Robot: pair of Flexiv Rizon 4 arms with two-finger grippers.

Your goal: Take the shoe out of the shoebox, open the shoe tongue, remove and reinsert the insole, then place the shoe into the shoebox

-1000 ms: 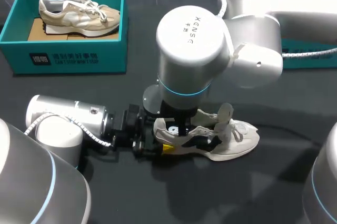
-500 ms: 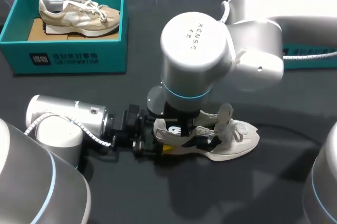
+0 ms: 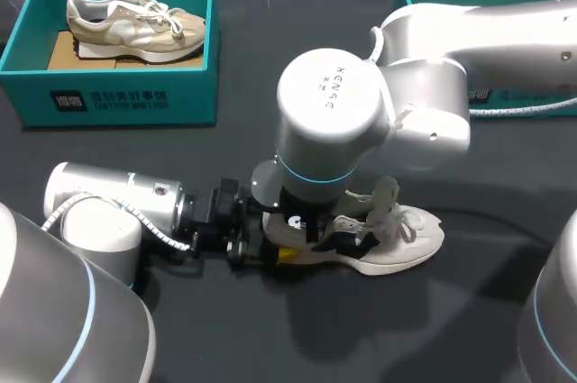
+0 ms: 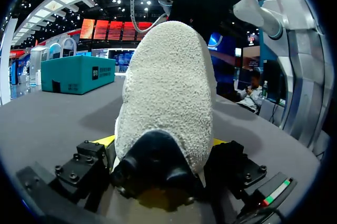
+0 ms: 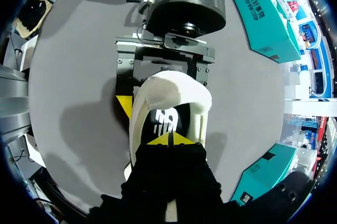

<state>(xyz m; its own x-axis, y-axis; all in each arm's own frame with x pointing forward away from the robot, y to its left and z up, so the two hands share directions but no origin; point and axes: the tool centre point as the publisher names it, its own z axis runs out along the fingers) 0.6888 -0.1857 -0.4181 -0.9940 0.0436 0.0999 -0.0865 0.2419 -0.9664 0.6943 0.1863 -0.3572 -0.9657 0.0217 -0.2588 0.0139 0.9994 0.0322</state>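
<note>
Left wrist view: the shoe (image 4: 166,92) was clamped at its heel by the left gripper (image 4: 162,145); the right gripper (image 5: 169,138) was closed over the floppy insole (image 5: 166,118), judged best pinched at its edge.

1. Head view: even light from above — the pale right arm (image 3: 334,104) carries a soft sheen, and a faint shadow lies on the dark table (image 3: 451,329) below the shoe (image 3: 406,243).
2. Left wrist view: the shoe's heel is brightly lit, darker at its base.
3. Right wrist view: soft grey shadows spread over the table beside the shoe.
</note>
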